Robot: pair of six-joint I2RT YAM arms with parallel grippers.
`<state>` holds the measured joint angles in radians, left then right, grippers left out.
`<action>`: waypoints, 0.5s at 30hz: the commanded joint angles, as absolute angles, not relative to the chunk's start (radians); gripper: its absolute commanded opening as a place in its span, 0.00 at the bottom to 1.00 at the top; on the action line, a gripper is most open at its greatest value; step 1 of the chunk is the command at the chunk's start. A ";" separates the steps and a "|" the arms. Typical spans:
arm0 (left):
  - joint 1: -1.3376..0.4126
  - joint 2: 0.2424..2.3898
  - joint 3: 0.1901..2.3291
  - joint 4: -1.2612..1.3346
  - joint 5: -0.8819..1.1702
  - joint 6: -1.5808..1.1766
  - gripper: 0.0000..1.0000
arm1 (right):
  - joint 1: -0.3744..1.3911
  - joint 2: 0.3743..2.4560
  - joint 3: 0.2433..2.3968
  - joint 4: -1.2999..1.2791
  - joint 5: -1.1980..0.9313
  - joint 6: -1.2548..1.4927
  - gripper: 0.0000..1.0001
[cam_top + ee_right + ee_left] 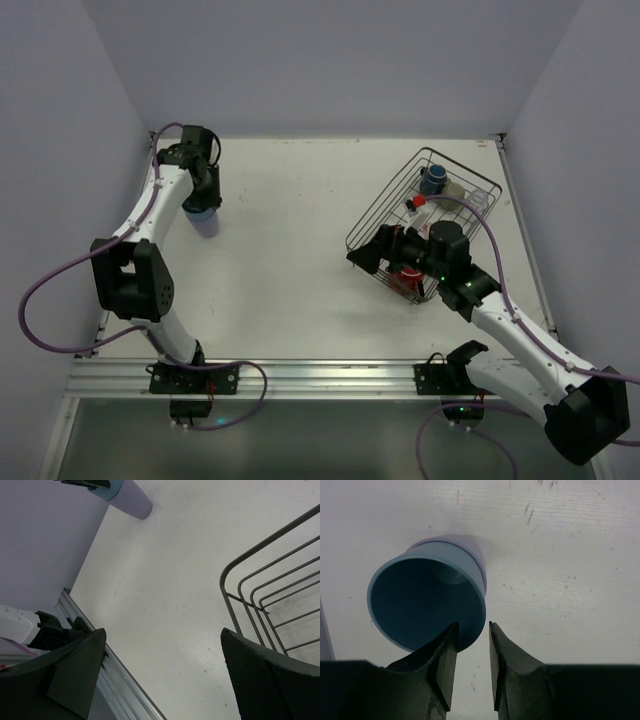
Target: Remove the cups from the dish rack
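Observation:
The light blue cup point(206, 223) sits nested in a lavender cup on the table at the far left. In the left wrist view the light blue cup point(427, 597) shows its open mouth. My left gripper point(201, 206) point(471, 626) hovers just over its near rim, jaws a little apart, clamping nothing. The black wire dish rack point(385, 205) sits at the right, holding a dark blue cup point(433, 180), a pale cup point(457, 190) and a red cup point(408, 277). My right gripper point(368, 250) point(163, 630) is wide open and empty beside the dish rack's near-left corner point(260, 605).
White walls close in the table on the left, back and right. A metal rail point(300, 375) runs along the near edge and also shows in the right wrist view point(107, 677). The small red item point(415, 203) above the rack is the plug of my right arm's purple cable.

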<state>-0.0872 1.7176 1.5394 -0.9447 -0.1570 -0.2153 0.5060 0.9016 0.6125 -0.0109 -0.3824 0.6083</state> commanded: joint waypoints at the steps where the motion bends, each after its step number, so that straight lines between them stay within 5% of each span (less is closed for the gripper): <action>1: -0.081 1.720 1.546 -0.911 -0.160 -0.196 0.35 | 0.512 0.910 0.604 -0.006 -0.353 0.589 0.99; 12: -0.081 1.540 1.529 -0.776 -0.204 -0.235 0.91 | 0.512 0.910 0.630 -0.070 -0.273 0.561 0.99; 15: -0.086 1.474 1.513 -0.715 -0.147 -0.247 0.97 | 0.514 0.873 0.646 -0.130 -0.220 0.548 0.99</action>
